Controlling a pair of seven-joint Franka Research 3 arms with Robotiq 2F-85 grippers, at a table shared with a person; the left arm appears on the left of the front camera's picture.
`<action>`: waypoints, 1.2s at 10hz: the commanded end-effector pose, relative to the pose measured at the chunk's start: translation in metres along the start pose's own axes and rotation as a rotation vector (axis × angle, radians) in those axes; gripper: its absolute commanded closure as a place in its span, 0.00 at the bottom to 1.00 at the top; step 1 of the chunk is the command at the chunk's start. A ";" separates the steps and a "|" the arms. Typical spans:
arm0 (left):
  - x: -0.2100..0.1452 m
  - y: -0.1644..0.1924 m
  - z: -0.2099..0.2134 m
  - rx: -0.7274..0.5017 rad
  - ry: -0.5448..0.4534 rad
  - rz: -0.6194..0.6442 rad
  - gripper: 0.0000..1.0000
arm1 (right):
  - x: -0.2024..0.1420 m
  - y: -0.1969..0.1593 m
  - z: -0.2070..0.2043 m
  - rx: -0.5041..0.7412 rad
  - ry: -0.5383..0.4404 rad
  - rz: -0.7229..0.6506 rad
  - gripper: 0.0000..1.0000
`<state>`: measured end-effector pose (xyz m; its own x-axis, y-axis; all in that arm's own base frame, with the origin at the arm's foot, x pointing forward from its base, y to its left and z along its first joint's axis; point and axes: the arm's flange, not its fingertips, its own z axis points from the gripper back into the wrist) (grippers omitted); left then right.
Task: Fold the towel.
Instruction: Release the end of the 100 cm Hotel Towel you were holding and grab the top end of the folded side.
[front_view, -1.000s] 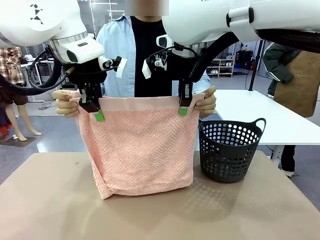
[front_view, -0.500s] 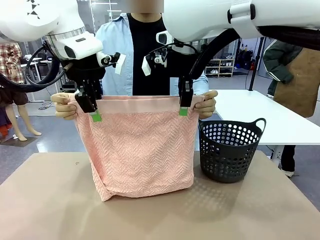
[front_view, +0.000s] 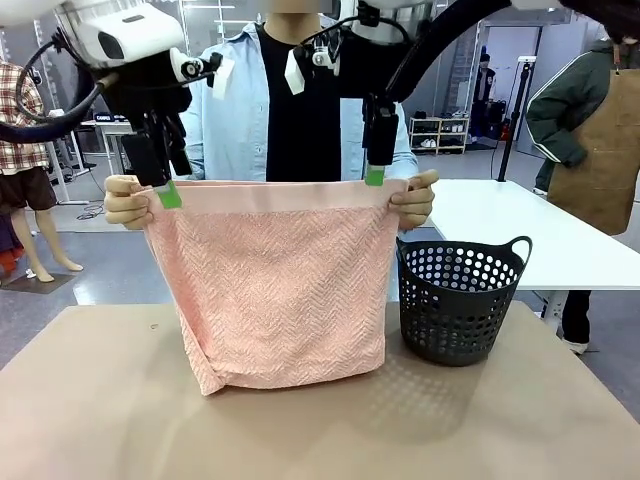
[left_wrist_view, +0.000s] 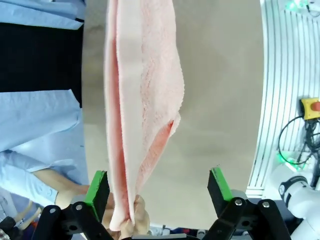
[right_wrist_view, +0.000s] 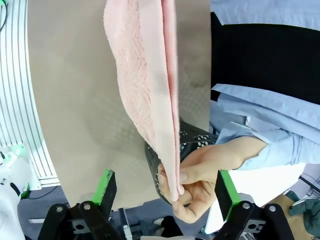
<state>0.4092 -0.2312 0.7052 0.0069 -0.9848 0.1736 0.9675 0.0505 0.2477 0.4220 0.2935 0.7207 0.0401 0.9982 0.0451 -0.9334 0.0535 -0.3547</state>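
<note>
Hanging over the tan table (front_view: 100, 400), the salmon-pink herringbone terry towel (front_view: 280, 290) is pinched at its top corners by a person's hand on the left (front_view: 125, 200) and hand on the right (front_view: 413, 198), its lower end reaching the table. The left gripper (front_view: 165, 190) and right gripper (front_view: 375, 172) straddle the top edge, jaws spread wide, clamping nothing. A dark perforated plastic basket (front_view: 462, 300) stands just right of the towel.

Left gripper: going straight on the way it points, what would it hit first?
Probably the top edge of the salmon-pink terry towel, pinched by the person's hand, sitting between the open fingers of the left gripper; depth is hard to judge.
</note>
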 end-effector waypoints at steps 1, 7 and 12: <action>0.002 0.010 0.010 0.050 0.031 0.000 0.00 | 0.005 -0.003 -0.007 -0.021 0.021 0.048 0.00; -0.005 0.043 -0.028 0.014 0.058 0.022 0.00 | 0.003 -0.023 -0.042 -0.024 -0.064 0.086 0.00; -0.011 0.045 -0.060 -0.044 0.077 0.056 0.07 | 0.002 -0.022 -0.081 0.061 -0.086 0.055 0.00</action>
<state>0.4695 -0.2278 0.6614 0.0570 -0.9905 0.1250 0.9765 0.0814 0.1995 0.4731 0.3031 0.6605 -0.0236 0.9963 0.0823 -0.9518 0.0028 -0.3068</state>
